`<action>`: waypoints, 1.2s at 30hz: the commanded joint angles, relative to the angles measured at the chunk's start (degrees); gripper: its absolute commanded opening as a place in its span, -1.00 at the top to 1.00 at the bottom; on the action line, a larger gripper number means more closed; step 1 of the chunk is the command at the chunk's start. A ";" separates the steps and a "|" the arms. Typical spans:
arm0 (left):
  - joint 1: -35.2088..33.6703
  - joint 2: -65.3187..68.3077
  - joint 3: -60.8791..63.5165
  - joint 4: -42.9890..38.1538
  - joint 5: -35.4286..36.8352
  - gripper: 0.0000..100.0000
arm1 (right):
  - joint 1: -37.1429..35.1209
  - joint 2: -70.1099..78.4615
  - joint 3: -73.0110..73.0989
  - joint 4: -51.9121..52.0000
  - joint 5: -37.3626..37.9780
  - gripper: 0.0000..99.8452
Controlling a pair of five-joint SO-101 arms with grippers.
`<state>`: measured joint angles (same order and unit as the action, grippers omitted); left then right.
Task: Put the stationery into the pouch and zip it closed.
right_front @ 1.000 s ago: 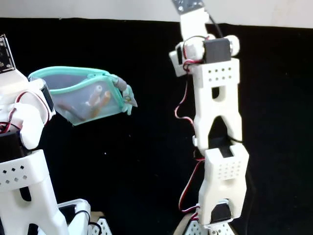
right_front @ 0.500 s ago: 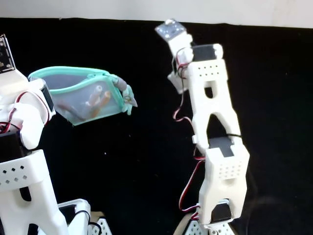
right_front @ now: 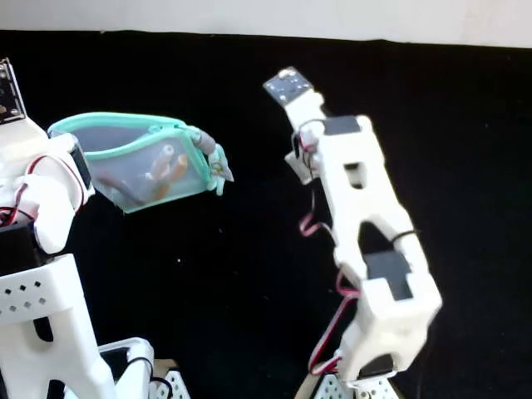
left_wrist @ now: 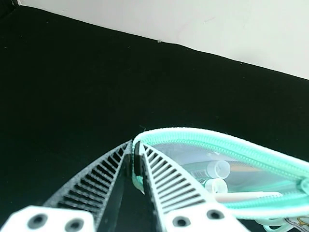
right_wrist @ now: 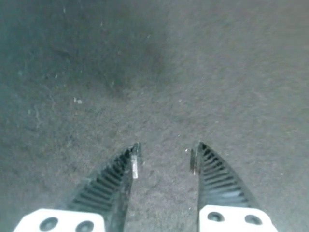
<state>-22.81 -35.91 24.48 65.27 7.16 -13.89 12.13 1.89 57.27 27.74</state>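
Note:
A clear pouch [right_front: 141, 170] with a teal zipper hangs in the air at the left, over the black cloth. My left gripper [left_wrist: 134, 155] is shut on one end of the pouch [left_wrist: 241, 162]. Stationery [right_front: 164, 169] lies inside it, showing as white caps and tubes [left_wrist: 218, 170] in the left wrist view. The zipper pull with its tag [right_front: 219, 166] dangles at the pouch's far end. In the high view the teal edges look parted along the top. My right gripper [right_wrist: 164, 157] stands open just above bare cloth, holding nothing, and the right arm [right_front: 357, 195] leans toward the pouch.
Black cloth [right_front: 249, 249] covers the table, ending at a pale wall strip [right_front: 249, 17] at the back. The left arm's white base [right_front: 41, 316] fills the front left corner. Open cloth lies between the pouch and the right arm.
The right arm has swung leftward toward the pouch, its wrist dropping from the top centre. The left arm and the pouch have stayed still.

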 commanded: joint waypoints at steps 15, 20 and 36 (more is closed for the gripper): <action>-0.48 4.79 1.01 0.97 -0.26 0.99 | -8.22 -24.04 25.63 -14.20 -12.92 0.68; -0.48 4.79 1.01 0.97 -0.26 0.99 | -11.03 -23.60 25.63 -17.71 -22.86 0.68; 0.75 4.79 1.01 0.88 -0.26 0.99 | -15.08 -23.52 28.00 -18.51 -28.84 0.68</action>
<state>-22.81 -35.91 24.48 65.27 7.16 -27.52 -9.05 29.41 39.69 -0.92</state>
